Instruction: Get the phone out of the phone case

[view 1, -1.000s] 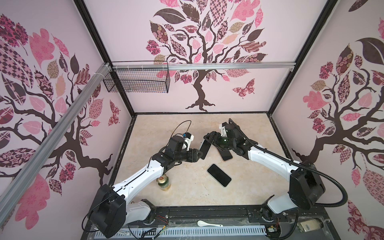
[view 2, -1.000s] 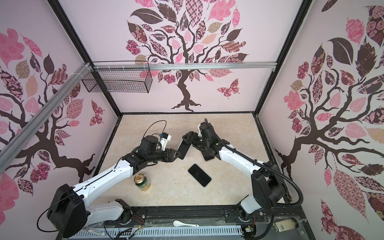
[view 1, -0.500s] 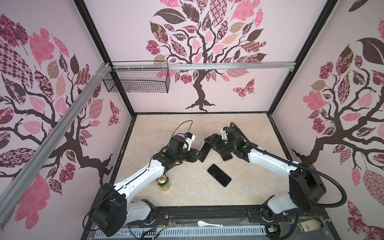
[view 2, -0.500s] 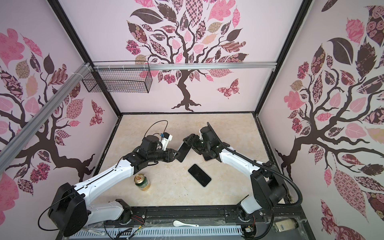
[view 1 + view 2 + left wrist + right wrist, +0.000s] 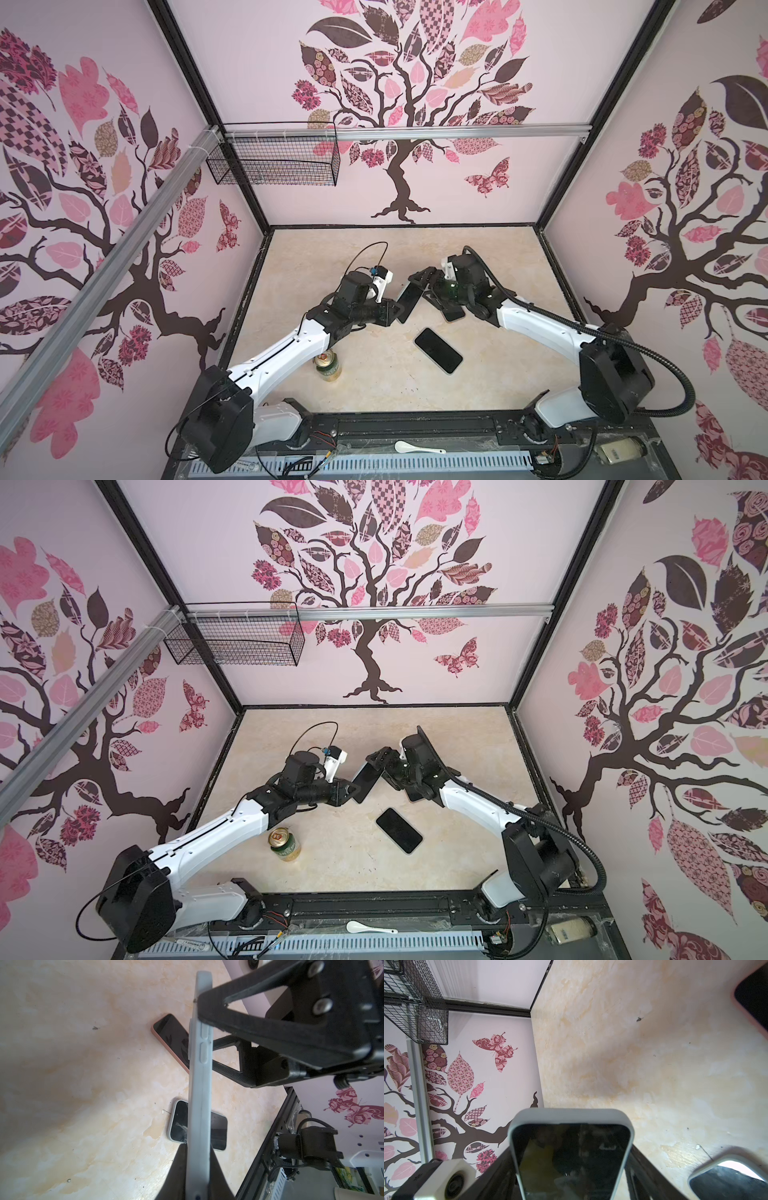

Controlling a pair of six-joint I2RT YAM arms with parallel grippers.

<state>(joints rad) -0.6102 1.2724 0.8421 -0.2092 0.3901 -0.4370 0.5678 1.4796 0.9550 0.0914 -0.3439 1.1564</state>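
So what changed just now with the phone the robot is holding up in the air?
The left hand closed its fingers onto its end of the cased phone. The phone itself hardly moved. The right hand kept its wide grip on the other end. The loose black phone and the can stayed where they were.

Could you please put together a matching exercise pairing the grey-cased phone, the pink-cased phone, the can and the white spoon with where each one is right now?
Things:
1. grey-cased phone
2. pink-cased phone
3. can
4. white spoon

Places:
A. standing upright on the table
B. off the table, on the front frame
C. held in the air
D. lying flat on the table, screen up

Pairs: 1-C, 2-D, 3-A, 4-B
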